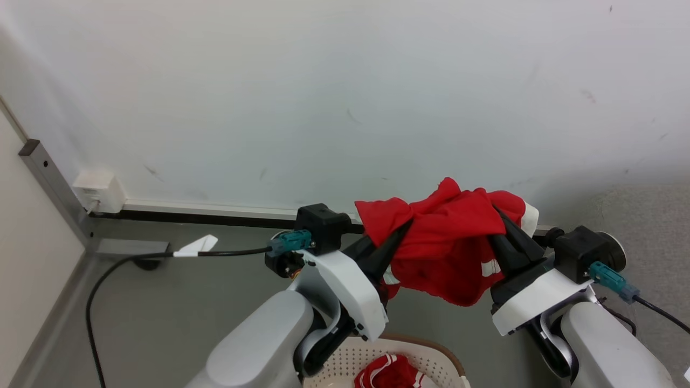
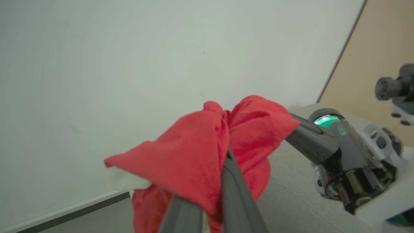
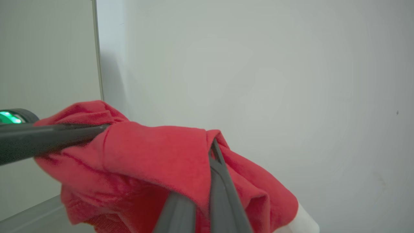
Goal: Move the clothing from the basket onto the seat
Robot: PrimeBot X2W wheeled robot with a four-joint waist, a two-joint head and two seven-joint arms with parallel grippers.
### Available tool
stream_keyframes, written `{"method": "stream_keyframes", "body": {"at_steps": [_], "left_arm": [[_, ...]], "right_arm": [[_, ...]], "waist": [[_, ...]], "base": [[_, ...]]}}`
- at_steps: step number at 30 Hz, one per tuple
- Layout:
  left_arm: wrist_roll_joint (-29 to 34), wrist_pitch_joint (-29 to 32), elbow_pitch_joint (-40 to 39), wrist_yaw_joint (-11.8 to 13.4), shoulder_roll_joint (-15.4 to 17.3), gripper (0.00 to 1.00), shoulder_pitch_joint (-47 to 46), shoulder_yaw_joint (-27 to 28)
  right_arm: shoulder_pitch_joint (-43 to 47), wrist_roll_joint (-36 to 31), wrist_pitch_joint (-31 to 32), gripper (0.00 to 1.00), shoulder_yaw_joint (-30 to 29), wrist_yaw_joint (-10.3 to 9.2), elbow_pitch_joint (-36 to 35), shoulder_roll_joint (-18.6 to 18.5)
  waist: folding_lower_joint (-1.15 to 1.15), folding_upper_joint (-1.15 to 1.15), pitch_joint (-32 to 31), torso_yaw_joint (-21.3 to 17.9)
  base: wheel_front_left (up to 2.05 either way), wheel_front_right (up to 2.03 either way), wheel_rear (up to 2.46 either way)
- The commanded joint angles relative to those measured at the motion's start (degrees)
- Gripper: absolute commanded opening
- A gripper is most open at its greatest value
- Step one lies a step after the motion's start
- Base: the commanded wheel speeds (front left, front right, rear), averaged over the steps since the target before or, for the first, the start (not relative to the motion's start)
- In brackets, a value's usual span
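A red garment with white panels, part of the clothing (image 1: 447,242), hangs in the air before a white wall, stretched between my two grippers. My left gripper (image 1: 411,222) is shut on its left part, and my right gripper (image 1: 495,209) is shut on its right part. The left wrist view has red cloth (image 2: 194,152) bunched over the left gripper (image 2: 228,151). In the right wrist view the cloth (image 3: 155,155) drapes over the right gripper (image 3: 213,144). Below, the cream basket (image 1: 345,358) holds another red striped garment (image 1: 391,374). The grey woven seat (image 1: 641,215) lies at the right.
A white wall stands close ahead, with a baseboard along the floor. At the left are a grey metal post (image 1: 51,183), a white wall box (image 1: 99,191) and a black cable (image 1: 108,275) trailing over the grey floor.
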Motion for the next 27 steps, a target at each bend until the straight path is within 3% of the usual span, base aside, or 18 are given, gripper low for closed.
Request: {"method": "stream_keyframes", "body": {"at_steps": [1, 10, 27], "left_arm": [[-0.6, 0.2, 0.1, -0.3, 0.3, 1.0, 0.9, -0.2], [-0.1, 0.2, -1.4, -1.1, 1.4, 1.0, 2.1, -2.0], [3.8, -4.8, -1.4, -0.3, 3.2, 1.0, 0.8, -3.8]], "right_arm": [[0.9, -0.7, -0.2, 0.0, -0.7, -0.12, -0.6, -0.1], [2.2, -1.9, -0.2, 0.0, -5.3, -0.12, -2.9, -1.2], [3.9, -4.3, -0.2, 0.0, -9.9, -0.12, -10.3, -5.5]], "waist": [[0.0, 0.0, -0.1, -0.3], [0.0, 0.0, -0.1, -4.4], [0.0, 0.0, 2.3, -19.8]], "base": [[0.0, 0.0, 0.0], [0.0, 0.0, 0.0], [0.0, 0.0, 0.0]]}}
